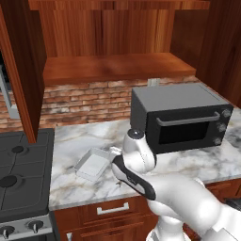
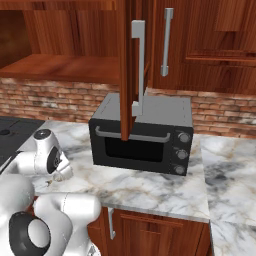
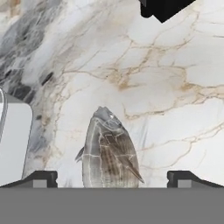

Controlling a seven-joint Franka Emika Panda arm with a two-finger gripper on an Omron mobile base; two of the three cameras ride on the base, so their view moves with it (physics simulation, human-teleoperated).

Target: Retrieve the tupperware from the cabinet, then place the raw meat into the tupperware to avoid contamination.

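The raw meat (image 3: 109, 151), a grey-brown fish-shaped lump, lies on the marble counter between my gripper (image 3: 113, 179) fingertips. The gripper is open, one dark tip on each side of the fish and neither touching it. The tupperware (image 1: 94, 164), a shallow pale square container, sits on the counter left of the arm. Its rounded corner (image 3: 13, 144) shows at the left edge of the hand view, a short way from the fish. The cabinet (image 1: 117, 66) above stands open with a bare wooden shelf. In the left base view my own arm hides most of the fish.
A black toaster oven (image 1: 181, 117) stands on the counter to the right, its corner (image 3: 164, 8) near the fish. An open cabinet door (image 2: 131, 70) with a silver handle hangs over the oven. A stove (image 1: 21, 174) lies to the left, with drawers (image 1: 113, 208) below the counter edge.
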